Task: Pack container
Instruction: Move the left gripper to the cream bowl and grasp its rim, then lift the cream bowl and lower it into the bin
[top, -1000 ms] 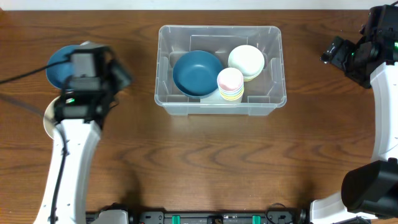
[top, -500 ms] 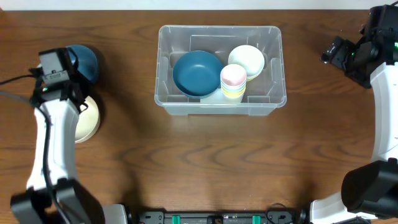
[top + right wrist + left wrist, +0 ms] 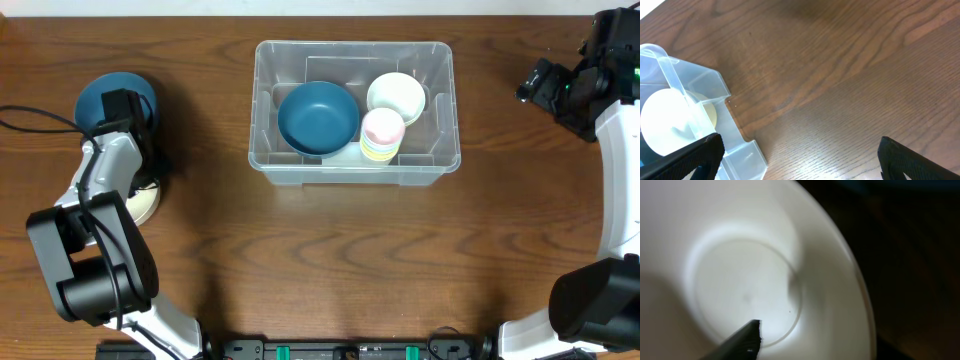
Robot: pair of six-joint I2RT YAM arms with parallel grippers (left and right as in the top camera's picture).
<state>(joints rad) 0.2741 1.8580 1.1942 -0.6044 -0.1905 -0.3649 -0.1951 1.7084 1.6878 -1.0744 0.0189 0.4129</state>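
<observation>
The clear container (image 3: pixel 440 160) stands at the table's middle back. It holds a blue bowl (image 3: pixel 318 116), a white bowl (image 3: pixel 396 96) and a stack of pastel cups (image 3: pixel 382 136). My left gripper (image 3: pixel 138 175) is down at a cream bowl (image 3: pixel 146 203) at the far left. In the left wrist view one fingertip (image 3: pixel 747 339) sits inside that bowl (image 3: pixel 750 255); the other finger is hidden. My right gripper (image 3: pixel 543 86) is open and empty, to the right of the container. Its wrist view (image 3: pixel 799 142) shows the container's corner (image 3: pixel 707 82).
A second blue bowl (image 3: pixel 100 100) lies on the table just behind the cream bowl, partly under my left wrist. The left arm's cable runs off the left edge. Bare wood lies in front of the container.
My left arm has swung left and folded back, bringing the gripper down into the cream bowl. The cup stack in the container has shifted slightly right. The right arm has not moved.
</observation>
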